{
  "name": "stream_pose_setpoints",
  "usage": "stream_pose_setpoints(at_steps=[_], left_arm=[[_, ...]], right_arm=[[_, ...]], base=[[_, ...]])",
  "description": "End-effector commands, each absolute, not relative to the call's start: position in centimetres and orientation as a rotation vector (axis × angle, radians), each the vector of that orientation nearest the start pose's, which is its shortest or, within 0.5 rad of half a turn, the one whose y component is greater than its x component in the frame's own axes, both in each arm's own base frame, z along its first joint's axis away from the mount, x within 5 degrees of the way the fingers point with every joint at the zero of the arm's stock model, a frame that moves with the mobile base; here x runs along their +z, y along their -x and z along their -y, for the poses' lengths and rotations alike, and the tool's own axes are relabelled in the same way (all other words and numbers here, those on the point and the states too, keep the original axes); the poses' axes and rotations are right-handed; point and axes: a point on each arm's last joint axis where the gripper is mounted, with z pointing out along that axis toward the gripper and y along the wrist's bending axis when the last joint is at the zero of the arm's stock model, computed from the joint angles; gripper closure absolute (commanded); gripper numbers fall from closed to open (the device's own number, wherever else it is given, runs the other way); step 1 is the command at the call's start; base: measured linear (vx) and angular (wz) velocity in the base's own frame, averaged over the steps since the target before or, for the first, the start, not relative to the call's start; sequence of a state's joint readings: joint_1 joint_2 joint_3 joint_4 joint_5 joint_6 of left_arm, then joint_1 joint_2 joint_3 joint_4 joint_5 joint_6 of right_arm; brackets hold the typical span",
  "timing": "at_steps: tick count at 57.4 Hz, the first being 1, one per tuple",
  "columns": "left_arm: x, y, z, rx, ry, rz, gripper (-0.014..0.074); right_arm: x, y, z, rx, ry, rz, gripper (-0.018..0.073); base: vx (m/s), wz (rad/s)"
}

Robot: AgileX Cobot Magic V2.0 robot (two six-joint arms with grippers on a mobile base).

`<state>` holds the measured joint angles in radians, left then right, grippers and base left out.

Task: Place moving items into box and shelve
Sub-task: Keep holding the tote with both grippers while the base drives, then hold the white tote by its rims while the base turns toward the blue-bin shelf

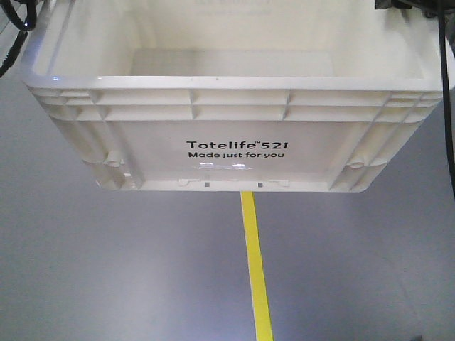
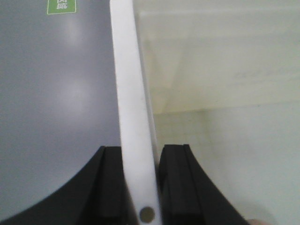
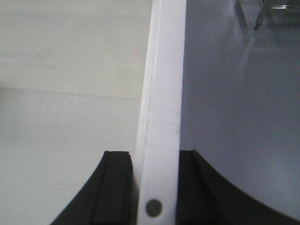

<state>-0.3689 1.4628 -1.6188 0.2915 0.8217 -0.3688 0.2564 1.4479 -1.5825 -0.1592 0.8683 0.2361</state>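
Box (image 1: 238, 149) cropped; left gripper (image 2: 140, 187), right gripper (image 3: 157, 187) clamp it

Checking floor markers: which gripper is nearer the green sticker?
Left: left gripper clamps the box wall on the green sticker side; right gripper clamps the opposite wall.

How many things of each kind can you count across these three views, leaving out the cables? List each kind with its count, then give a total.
White crate: 1
Black grippers: 2, the left gripper and the right gripper, each shut on the crate's rim
Yellow floor stripe: 1
Green label: 1
Total: 5
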Motion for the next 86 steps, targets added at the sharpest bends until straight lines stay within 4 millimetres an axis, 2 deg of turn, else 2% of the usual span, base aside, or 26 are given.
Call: stream_pose_setpoints(at_steps=[1, 39, 86], left_arm=[[48.25, -29.24, 9.07, -0.084, -0.121, -1.89, 0.0594], [48.22, -29.23, 9.06, -0.083, -0.12, -1.892, 0.0594], [48.22, -29.23, 9.06, -0.083, -0.12, -1.893, 0.0594]], right_arm=[[47.13, -29.76, -6.25, 0.069, 0.088, -1.967, 0.0564], [47.06, -29.82, -6.29, 0.074, 0.087, -1.97, 0.0564], [47.07, -29.82, -6.29, 0.074, 0.087, -1.969, 0.0564]], base=[[0.71, -0.07], [0.66, -0.21], [0.54, -0.61]])
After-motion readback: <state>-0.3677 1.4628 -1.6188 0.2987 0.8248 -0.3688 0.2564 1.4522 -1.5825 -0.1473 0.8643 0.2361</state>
